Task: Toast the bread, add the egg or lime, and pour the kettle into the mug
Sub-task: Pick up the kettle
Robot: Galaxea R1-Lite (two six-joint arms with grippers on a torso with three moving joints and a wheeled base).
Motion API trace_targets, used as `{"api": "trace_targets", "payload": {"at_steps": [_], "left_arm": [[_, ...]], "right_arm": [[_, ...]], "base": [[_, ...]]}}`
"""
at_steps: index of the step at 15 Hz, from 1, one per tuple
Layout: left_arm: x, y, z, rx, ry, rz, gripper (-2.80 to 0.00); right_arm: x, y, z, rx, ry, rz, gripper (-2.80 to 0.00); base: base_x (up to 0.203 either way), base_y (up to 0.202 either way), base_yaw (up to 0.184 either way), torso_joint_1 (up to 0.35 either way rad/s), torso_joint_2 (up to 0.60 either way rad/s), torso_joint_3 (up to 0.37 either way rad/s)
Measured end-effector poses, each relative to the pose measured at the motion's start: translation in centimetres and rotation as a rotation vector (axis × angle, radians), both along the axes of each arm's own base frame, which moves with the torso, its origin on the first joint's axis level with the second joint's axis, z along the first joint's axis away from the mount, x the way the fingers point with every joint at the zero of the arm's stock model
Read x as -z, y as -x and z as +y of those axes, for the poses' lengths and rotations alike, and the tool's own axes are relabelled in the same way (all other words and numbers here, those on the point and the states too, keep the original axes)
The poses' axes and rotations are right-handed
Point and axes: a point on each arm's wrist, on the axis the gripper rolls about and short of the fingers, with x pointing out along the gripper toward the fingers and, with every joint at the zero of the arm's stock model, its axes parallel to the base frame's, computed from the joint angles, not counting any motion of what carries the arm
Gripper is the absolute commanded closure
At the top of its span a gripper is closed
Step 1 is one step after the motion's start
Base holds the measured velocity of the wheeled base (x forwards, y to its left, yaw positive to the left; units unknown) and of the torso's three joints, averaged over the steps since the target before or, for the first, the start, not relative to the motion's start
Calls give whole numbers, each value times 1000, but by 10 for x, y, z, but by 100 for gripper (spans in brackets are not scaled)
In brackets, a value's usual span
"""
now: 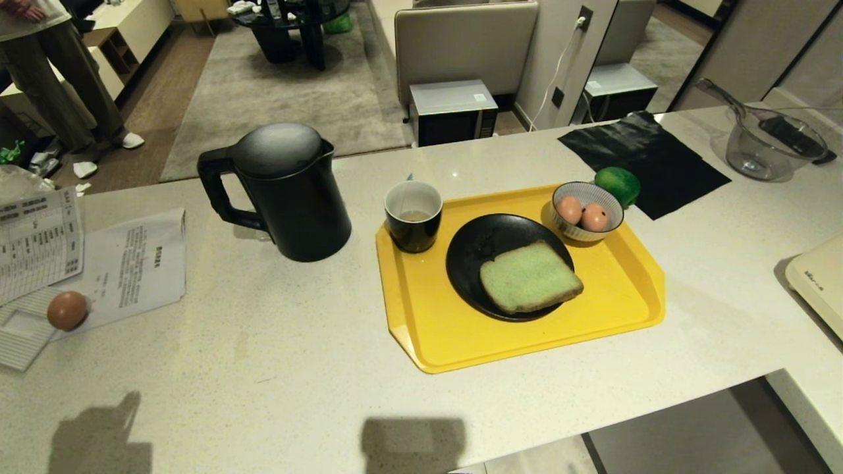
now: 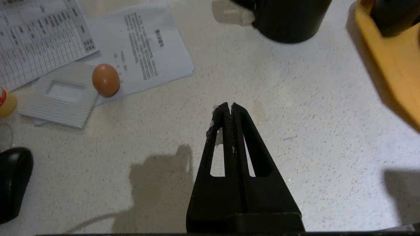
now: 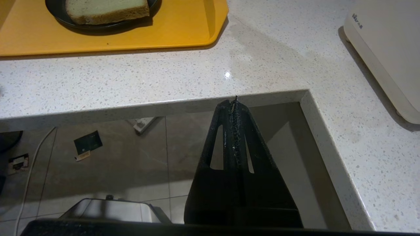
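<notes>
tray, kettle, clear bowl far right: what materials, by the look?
Tray: likely plastic, smooth yellow, moulded rounded rim. Kettle: matte black, probably plastic shell; no metallic glint. Clear bowl: transparent, glass or clear plastic; cannot tell which.

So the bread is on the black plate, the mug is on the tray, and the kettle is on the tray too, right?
Not quite. The head view shows the kettle standing on the counter, left of the yellow tray, not on it. The bread is on the black plate and the mug is on the tray.
</notes>
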Motion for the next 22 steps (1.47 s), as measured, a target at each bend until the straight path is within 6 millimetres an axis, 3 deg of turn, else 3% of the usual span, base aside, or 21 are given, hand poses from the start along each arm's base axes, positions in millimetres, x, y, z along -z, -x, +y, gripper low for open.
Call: {"api": "trace_targets", "payload": {"at_steps": [6,9,13,22], "left_arm": [[23,-40,5,-214,-18,209,0],[16,-61,14,-284,0,265,0],[10,-82,27,-191,25,229,0],[20,-106,34,-144,-190,224,0]], "right_arm": [[0,0,0,0,0,0,0],[0,0,0,0,0,-1,0],[0,0,0,0,0,0,0],[0,0,0,0,0,-1,0]], "base": [[0,0,0,0,0,0],[0,0,0,0,0,0],[0,0,0,0,0,0],[0,0,0,0,0,0]]}}
